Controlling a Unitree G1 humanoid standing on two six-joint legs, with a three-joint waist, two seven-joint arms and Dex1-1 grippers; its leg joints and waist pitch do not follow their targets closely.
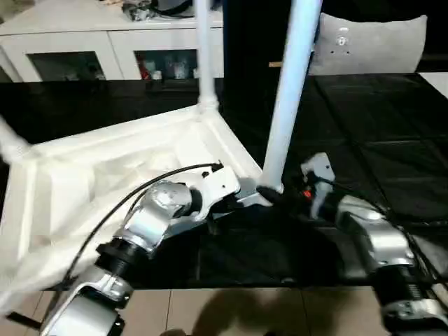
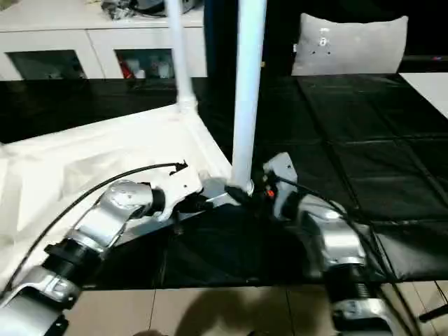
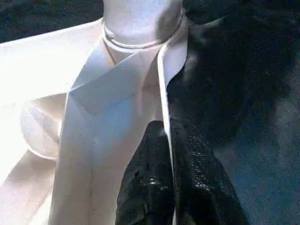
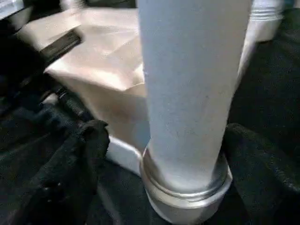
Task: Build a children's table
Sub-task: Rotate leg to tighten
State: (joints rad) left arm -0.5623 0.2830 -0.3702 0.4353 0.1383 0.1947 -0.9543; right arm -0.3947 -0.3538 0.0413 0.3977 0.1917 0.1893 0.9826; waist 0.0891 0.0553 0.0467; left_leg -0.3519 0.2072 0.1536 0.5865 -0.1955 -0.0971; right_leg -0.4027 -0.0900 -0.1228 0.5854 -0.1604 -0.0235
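Note:
The white table top lies upside down on the black work surface, its ribbed underside facing up. One white leg stands in the far corner socket. A second leg stands upright at the near right corner. The stub of a third leg shows at the left. My left gripper is shut on the top's thin rim close to that near corner, one black finger on each side. My right gripper straddles the base of the near leg, open, with one finger standing apart from it.
A white cabinet with glass doors runs along the back. A pale grey cushion leans at the back right. The black work surface stretches out to the right, and its front edge meets the floor just below my forearms.

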